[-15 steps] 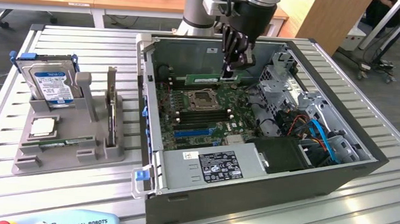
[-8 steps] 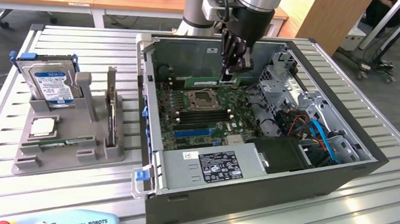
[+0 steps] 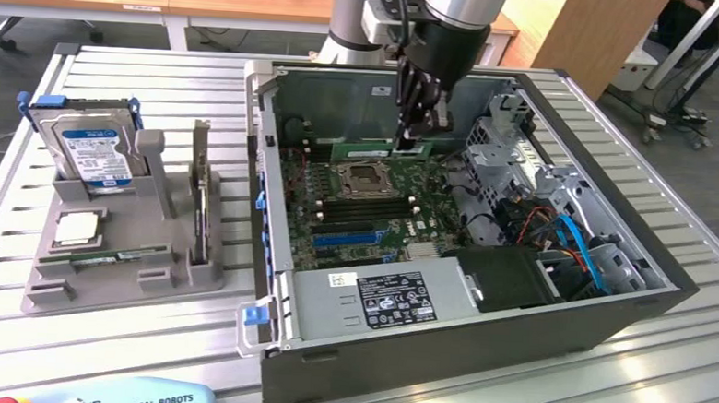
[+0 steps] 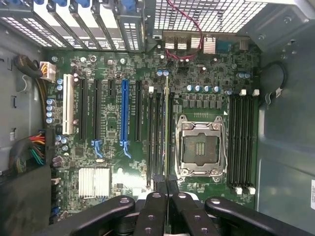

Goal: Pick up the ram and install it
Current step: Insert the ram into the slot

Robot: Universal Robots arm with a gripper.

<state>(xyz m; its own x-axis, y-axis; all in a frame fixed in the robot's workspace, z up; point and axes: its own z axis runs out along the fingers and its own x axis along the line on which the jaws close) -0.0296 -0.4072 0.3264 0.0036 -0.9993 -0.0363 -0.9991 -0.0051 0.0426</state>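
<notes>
Slatted metal forms the desk [image 3: 106, 336], and on it we see an open computer case [image 3: 451, 340] lying on its side, with a grey holder [image 3: 146, 278] at the exterior view's left. A hard drive [image 3: 92, 151] with a blue label stands upright in that holder.

Over the open case, the end effector [image 3: 418, 147] reaches down to the main board [image 4: 206, 73]. Its jaws are drawn narrow and pinch the ram [image 4: 166, 128] between the two inner fingers [image 4: 151, 211]. From the wrist view we meet the ram edge-on, as a thin pale line running straight away from the end effector [image 4: 167, 187]. It is lined up with the dark memory slots [image 4: 156, 137] just beside the processor socket [image 4: 201, 147].

In the exterior view the ram [image 3: 375, 152] shows as a green strip directly under the fingertips, on the far side of the processor socket [image 3: 367, 179]. Its lower edge is not seated in a slot but well above one.
</notes>
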